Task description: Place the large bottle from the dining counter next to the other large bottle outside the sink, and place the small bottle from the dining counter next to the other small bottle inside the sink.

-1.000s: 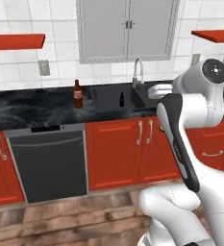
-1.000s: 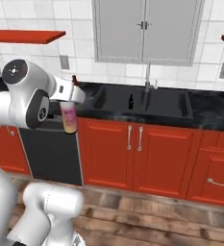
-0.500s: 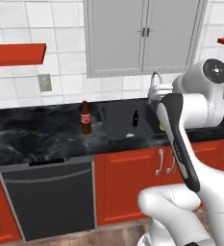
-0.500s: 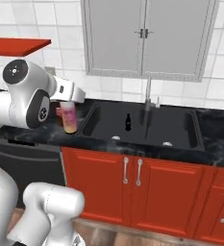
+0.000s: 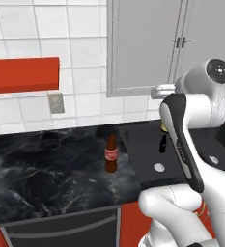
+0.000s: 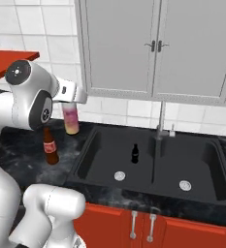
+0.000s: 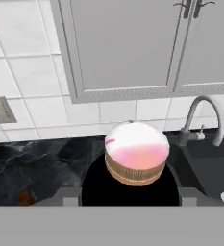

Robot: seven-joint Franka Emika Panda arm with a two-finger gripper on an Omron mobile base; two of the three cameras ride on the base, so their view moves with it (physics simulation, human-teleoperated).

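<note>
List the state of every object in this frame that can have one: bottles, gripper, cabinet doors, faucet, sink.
Pink bottle: upright, held in the air over the counter beside the sink.
Gripper: closed on the pink bottle.
Brown bottle: upright on the counter, left of the sink.
Small dark bottle: upright inside the sink.
Cabinet doors: shut.
Faucet: no water running.
Sink: dry.

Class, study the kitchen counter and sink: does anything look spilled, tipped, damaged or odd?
Nothing stands out. The cola bottle stands upright on the counter, the small dark bottle upright in the sink, and the gripper holds the pink bottle upright.
</note>
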